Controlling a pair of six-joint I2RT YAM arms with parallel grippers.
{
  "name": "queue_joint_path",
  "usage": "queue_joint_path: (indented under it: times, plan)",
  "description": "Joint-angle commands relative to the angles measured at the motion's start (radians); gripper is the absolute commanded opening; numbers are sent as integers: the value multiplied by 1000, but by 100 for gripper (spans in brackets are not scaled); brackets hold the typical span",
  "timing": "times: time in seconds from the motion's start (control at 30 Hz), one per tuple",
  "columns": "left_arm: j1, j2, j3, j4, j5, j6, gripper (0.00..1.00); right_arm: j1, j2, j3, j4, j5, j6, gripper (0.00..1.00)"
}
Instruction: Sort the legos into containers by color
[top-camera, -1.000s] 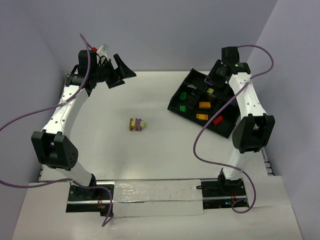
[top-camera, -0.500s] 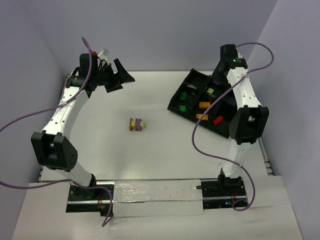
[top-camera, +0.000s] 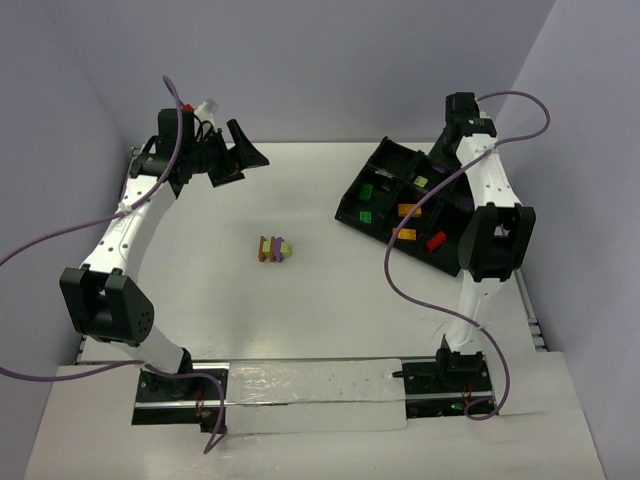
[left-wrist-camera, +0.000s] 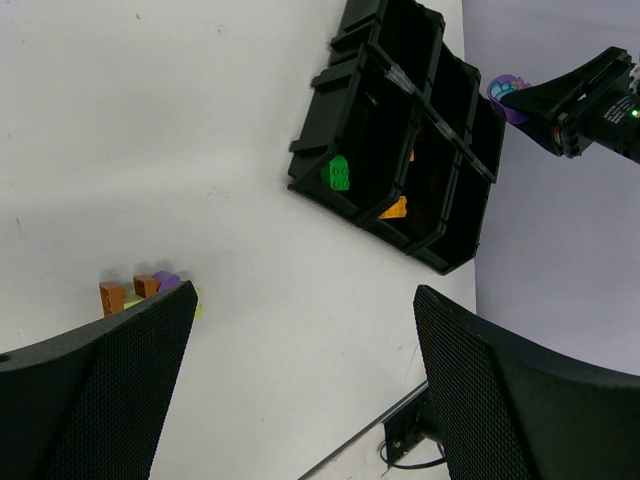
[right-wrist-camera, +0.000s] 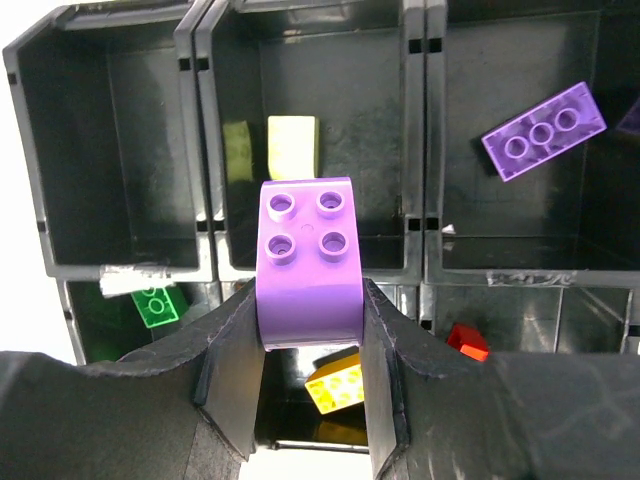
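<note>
My right gripper (right-wrist-camera: 308, 322) is shut on a purple lego (right-wrist-camera: 308, 262) with four studs, held above the black tray of containers (right-wrist-camera: 420, 120). Under it, one compartment holds a flat purple brick (right-wrist-camera: 543, 130) and another a yellow-green brick (right-wrist-camera: 292, 147). Green (right-wrist-camera: 155, 305), orange (right-wrist-camera: 335, 385) and red (right-wrist-camera: 467, 342) bricks lie in nearer compartments. A stacked cluster of orange, purple and yellow-green bricks (top-camera: 273, 249) stands on the table's middle. My left gripper (top-camera: 240, 150) hangs open at the far left, nothing between its fingers (left-wrist-camera: 120, 380).
The tray (top-camera: 341, 212) lies slanted at the back right, close to the right wall. Purple cables loop beside both arms. A clear strip (top-camera: 310, 385) runs along the near edge between the arm bases.
The right arm's wrist has drawn back and turned over the tray's far side, still with the purple brick. The left arm has barely shifted.
</note>
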Motion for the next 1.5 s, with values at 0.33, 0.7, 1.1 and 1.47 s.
queue_joint_path:
  times: [0.33,0.7,1.1,1.47]
  plan:
    - [1,33,37,7,5,8,96,-34,-27,-34,60,16,3,0]
    - [0,34,38,-1,-18,6,97,-35,-37,-35,67,24,-1,0]
    - [0,39,39,-6,-24,6,97,-83,-116,-151,87,46,5,0]
    - [0,47,45,-4,-19,5,97,-126,-165,-231,113,50,4,0]
